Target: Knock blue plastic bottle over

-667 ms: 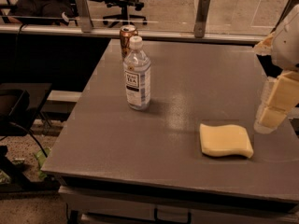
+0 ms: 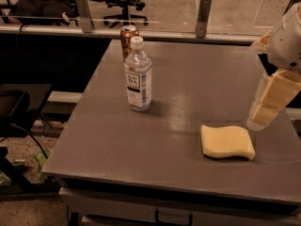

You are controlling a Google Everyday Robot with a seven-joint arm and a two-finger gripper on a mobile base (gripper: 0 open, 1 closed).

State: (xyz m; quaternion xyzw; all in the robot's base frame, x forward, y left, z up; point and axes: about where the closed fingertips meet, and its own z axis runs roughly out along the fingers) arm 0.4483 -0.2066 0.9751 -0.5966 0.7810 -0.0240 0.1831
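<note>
On grey desk [image 2: 117,145]: hand [image 2: 261,117] at right edge, open or closed can't tell; blue plastic bottle [image 2: 138,76] upright left-centre, well apart from hand; yellow sponge [image 2: 226,141] near hand; copper can [image 2: 127,39] just behind bottle.

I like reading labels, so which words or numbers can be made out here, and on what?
"TEA": on the white label of the blue plastic bottle.
Smaller print around that word: too small to read.
Markings on the can behind the bottle: unreadable.
No text on the gripper, at the right edge of the table, or on the yellow sponge.
</note>
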